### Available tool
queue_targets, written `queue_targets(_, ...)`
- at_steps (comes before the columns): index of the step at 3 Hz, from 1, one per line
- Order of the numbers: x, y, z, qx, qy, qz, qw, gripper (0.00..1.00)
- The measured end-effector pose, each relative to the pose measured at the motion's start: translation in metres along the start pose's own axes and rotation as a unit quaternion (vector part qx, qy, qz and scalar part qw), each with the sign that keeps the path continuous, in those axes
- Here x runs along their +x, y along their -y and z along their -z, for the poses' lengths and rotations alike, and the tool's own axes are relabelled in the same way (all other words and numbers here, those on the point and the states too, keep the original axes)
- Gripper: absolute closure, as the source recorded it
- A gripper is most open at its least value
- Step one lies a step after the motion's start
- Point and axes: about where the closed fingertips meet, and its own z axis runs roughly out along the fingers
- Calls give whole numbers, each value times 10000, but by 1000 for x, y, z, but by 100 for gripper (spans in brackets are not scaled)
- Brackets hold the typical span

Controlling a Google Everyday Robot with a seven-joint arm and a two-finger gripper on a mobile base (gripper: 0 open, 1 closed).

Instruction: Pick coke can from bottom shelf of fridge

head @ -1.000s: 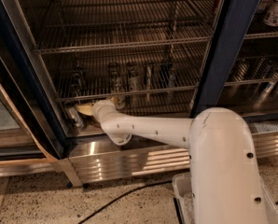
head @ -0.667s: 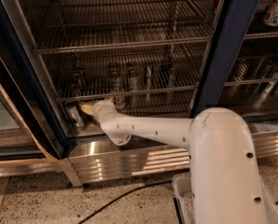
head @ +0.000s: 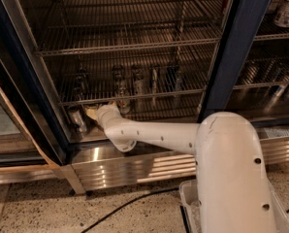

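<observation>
Open fridge (head: 232,47), white arm reaching low into its left compartment, gripper (head: 92,113) at bottom shelf (head: 159,113), open or closed cannot be told, reddish coke can (head: 123,104) just behind wrist, grey can (head: 77,119) beside gripper, row of dark cans (head: 137,77) seen through rack above

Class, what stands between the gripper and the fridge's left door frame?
A grey can on the bottom shelf, just left of the gripper low inside the fridge; camera view.
</observation>
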Motion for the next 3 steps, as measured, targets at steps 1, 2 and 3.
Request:
queue_targets(1, 31, 15, -10, 127, -78, 29, 9999, 27)
queue_targets(2, 35, 17, -19, 94, -78, 77, 9999, 27)
queue_targets(3, 33, 14, -32, -32, -64, 213, 9997, 27)
